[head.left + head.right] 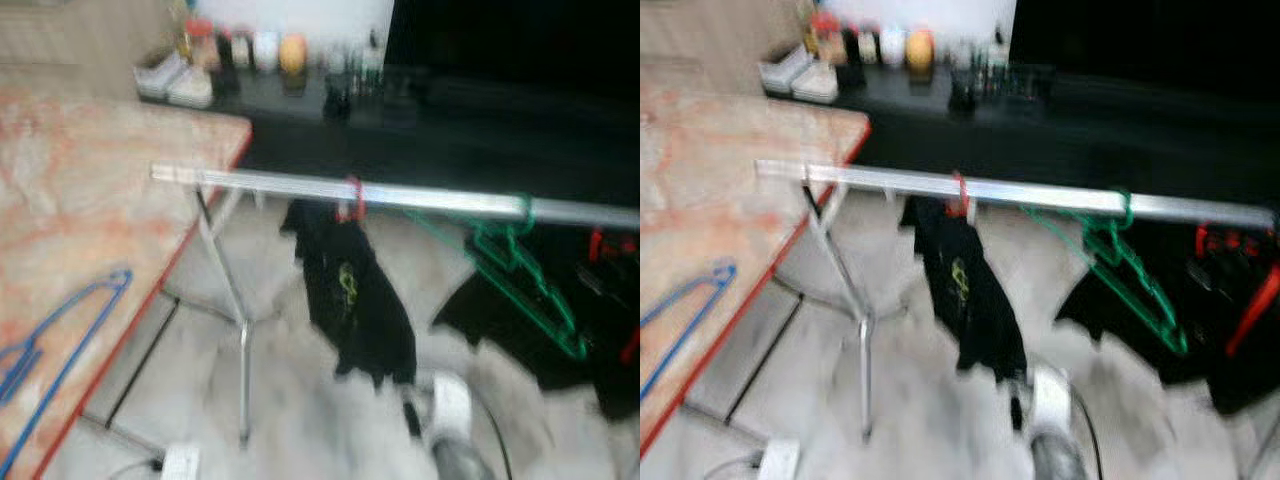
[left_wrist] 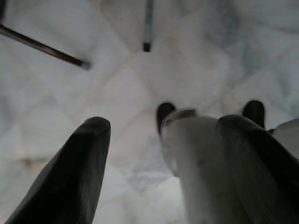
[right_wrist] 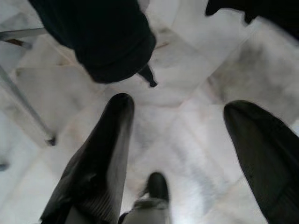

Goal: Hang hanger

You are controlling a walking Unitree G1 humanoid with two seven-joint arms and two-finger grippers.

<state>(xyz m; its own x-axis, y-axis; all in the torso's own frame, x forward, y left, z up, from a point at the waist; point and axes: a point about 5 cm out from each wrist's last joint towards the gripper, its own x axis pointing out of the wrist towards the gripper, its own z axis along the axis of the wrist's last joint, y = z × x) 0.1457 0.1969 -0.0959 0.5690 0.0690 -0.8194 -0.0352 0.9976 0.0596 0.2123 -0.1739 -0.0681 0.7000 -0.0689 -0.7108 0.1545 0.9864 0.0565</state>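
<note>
Floor of pale, grey-veined marble tile with dark grout lines, blurred in the head views. At the robot's left, a table with a mottled peach-and-cream top and red edge; beyond it a light beige wooden cabinet. Along the back, a long dark counter carrying jars and bottles, with a white box or tray at its left end, a bright white panel behind the jars, and a large black TV to the right.
</note>
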